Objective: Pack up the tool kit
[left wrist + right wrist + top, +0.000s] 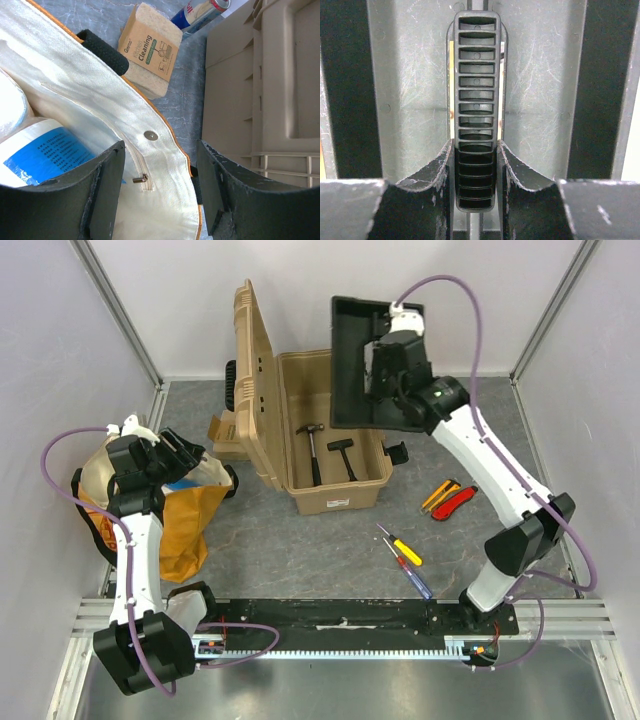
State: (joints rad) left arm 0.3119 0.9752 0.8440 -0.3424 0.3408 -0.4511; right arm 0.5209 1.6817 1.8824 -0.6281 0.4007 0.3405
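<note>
R fingers gripping tray handle, tray near-upright, long axis up-down, L fingers wide over bag

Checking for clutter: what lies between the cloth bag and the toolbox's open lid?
A small cardboard box and a drink can, clearest in the left wrist view.

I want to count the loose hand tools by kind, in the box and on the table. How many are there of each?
Hammers, in the box: 2
Screwdrivers, on the table: 2
Cutters, on the table: 2
Total: 6
</note>
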